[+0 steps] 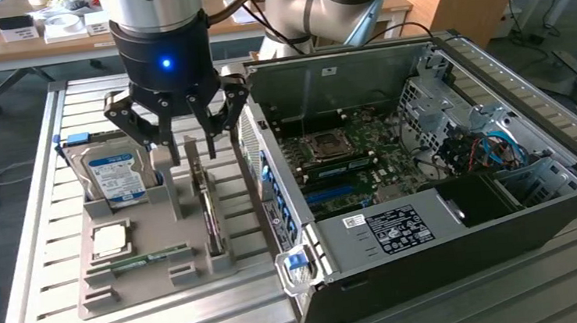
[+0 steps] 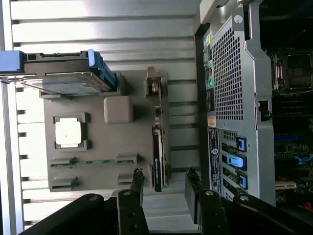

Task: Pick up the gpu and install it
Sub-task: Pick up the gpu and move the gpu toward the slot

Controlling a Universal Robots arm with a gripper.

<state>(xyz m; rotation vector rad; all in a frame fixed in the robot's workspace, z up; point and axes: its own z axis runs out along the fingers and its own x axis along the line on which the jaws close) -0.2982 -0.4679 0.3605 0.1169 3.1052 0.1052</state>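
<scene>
The gpu (image 1: 209,209) stands on its edge in a slot of the grey holder tray (image 1: 143,288), a thin dark card with a pale bracket end. From the wrist view the gpu (image 2: 157,157) appears as a narrow dark strip. My gripper (image 1: 195,138) hangs well above the card's nearer part, open, one finger on each side and not touching it. In the wrist view the gripper (image 2: 165,185) has its dark fingertips (image 2: 137,182) spread wider than the card, with nothing between them.
An open computer case (image 1: 543,210) lies at the exterior view's right, motherboard (image 1: 346,152) exposed, its perforated rear panel (image 2: 230,73) close to the tray. On the tray also sit a hard drive (image 1: 117,176), a CPU (image 1: 110,240) and a RAM stick (image 1: 146,260).
</scene>
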